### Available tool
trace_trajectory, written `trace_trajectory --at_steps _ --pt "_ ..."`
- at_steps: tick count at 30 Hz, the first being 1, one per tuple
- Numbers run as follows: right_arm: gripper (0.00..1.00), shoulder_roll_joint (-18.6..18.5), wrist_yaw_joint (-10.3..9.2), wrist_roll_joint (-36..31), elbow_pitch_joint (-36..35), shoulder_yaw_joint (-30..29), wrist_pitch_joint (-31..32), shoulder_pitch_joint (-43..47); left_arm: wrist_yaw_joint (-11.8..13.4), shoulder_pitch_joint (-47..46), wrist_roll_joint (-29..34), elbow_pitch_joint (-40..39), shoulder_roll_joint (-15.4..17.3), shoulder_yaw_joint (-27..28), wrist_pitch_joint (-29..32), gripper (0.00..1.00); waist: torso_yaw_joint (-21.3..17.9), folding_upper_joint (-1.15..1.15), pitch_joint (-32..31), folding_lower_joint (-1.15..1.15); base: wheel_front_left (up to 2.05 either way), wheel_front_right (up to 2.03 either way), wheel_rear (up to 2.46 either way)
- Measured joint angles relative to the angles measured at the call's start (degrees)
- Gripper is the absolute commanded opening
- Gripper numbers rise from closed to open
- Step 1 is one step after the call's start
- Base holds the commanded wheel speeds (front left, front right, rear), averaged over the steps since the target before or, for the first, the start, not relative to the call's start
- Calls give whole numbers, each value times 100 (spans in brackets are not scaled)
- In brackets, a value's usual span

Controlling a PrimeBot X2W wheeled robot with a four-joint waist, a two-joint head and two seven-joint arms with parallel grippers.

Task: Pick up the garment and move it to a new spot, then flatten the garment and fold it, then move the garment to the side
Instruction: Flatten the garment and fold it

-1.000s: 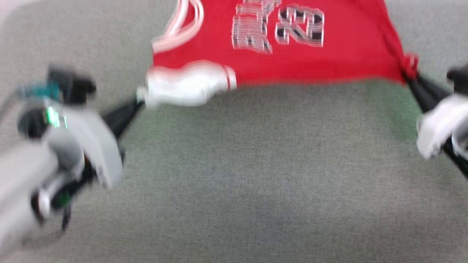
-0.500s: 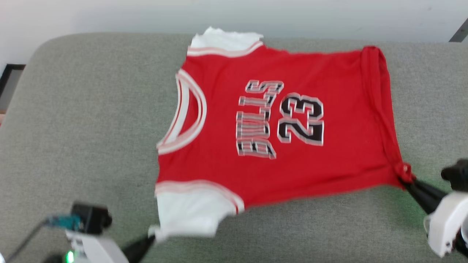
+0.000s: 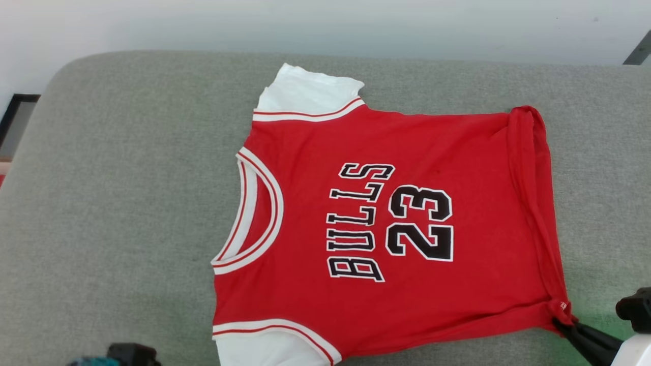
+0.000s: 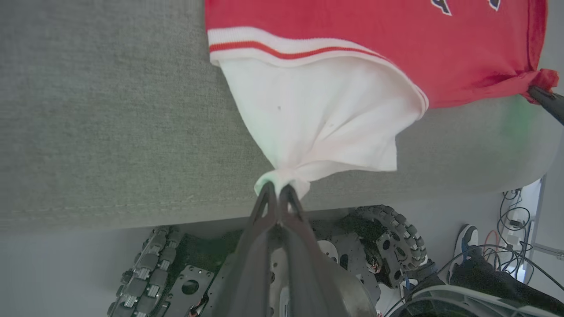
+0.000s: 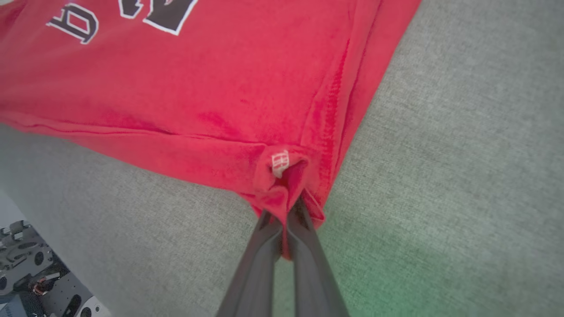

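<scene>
Pinches bunched tip of white sleeve (image 4: 317,114) in left gripper (image 4: 277,190), jaws pressed nearly together on cloth. Clamps red hem corner (image 5: 269,185) in right gripper (image 5: 284,215), jaws closed on fabric. Holds garment (image 3: 386,213) flat, print up, on grey cushion (image 3: 127,203), just beyond both jaw pairs, near edge stretched between them.

left claw (image 4: 277,188): two long, dark grey, tapering fingers (image 4: 255,251) with triangular slots near the tips. behind the claw, black roller-studded wheels (image 4: 396,226) and grey metal plates (image 4: 189,286) with round holes. right claw (image 5: 288,210): matching dark fingers, with a white casing (image 3: 635,356) and a black camera block (image 3: 633,305) behind it.
</scene>
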Motion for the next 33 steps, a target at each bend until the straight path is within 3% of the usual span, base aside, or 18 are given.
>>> trace_trajectory --at_steps 8,14,19,25,33 --pt "0 386 0 -158 -435 -569 220 194 279 -626 580 -342 449 261 154 0 -238 0 52 0 0 0 0" --pt "0 776 0 -454 -617 -806 539 -201 289 -1527 1307 -357 834 469 878 0 -496 0 110 0 0 0 0" --pt "0 1125 0 -746 -527 -934 803 -715 -171 -2336 1900 56 809 619 1621 0 -693 0 177 0 0 0 0" --pt "0 1472 0 -1055 -170 -968 1083 -1369 -937 -3139 2362 1065 244 648 2368 0 -807 0 322 0 0 0 0" --pt "0 1807 0 -1230 515 -773 1529 -2096 -1880 -3630 2381 2725 -557 532 2867 0 -873 0 513 0 0 0 0"
